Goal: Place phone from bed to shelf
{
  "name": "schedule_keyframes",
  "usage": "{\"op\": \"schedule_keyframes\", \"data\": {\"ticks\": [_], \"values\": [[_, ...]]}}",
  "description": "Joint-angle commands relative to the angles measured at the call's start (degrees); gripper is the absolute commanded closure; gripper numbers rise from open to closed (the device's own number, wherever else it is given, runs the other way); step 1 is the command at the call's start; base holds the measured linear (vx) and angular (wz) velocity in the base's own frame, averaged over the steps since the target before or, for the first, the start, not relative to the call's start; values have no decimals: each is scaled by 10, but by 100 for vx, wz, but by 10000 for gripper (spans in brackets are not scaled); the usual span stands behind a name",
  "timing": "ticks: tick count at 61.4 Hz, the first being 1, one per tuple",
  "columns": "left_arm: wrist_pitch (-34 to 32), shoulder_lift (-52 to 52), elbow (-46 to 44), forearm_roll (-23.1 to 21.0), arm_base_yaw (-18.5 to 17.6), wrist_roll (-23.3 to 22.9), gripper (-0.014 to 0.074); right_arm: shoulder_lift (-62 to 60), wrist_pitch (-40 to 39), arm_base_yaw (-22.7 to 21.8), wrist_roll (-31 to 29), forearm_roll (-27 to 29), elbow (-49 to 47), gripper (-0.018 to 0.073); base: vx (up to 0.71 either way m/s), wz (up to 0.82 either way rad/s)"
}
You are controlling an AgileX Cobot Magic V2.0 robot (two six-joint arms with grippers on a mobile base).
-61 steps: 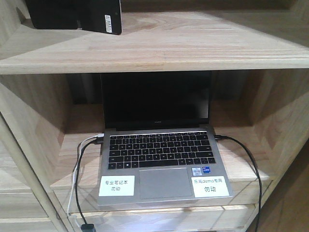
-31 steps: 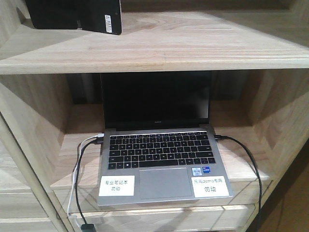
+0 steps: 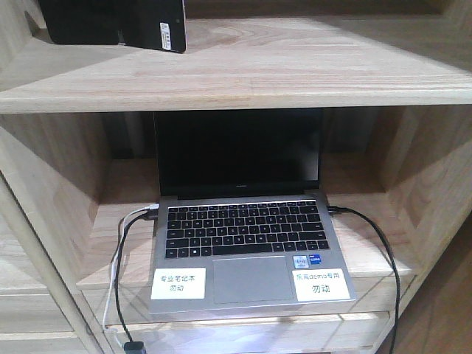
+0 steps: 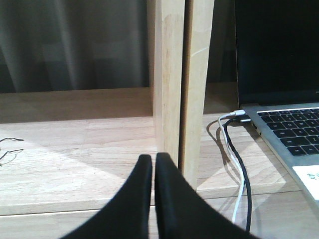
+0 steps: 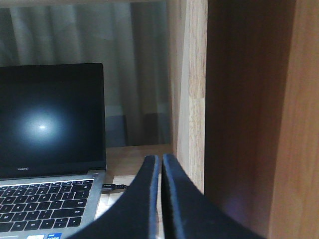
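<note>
The phone point(image 3: 110, 22), a glossy black slab with a white barcode sticker, lies on the upper board of the pale wood shelf point(image 3: 295, 66) at the far left, partly cut off by the top edge of the front view. The bed is out of view. My left gripper point(image 4: 153, 157) is shut with nothing between its fingers, low in front of a shelf upright point(image 4: 169, 74). In the right wrist view my right gripper point(image 5: 160, 157) is also shut and holds nothing, beside the right upright point(image 5: 192, 74). Neither gripper shows in the front view.
An open grey laptop point(image 3: 251, 243) with a dark screen fills the lower compartment. Black and white cables point(image 3: 122, 280) hang from its left side and a black cable point(image 3: 383, 251) from its right. The laptop point(image 4: 294, 129) is right of my left gripper and the laptop point(image 5: 50, 149) left of my right.
</note>
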Motion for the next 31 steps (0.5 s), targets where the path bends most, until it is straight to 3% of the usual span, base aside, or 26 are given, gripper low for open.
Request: {"op": "schedule_keyframes", "data": {"ticks": [1, 31], "values": [[-42, -3, 1, -4, -2, -2, 596, -4, -39, -3, -7, -9, 3, 564, 0, 0], [-42, -3, 1, -4, -2, -2, 596, -4, -39, -3, -7, -9, 4, 564, 0, 0]]}}
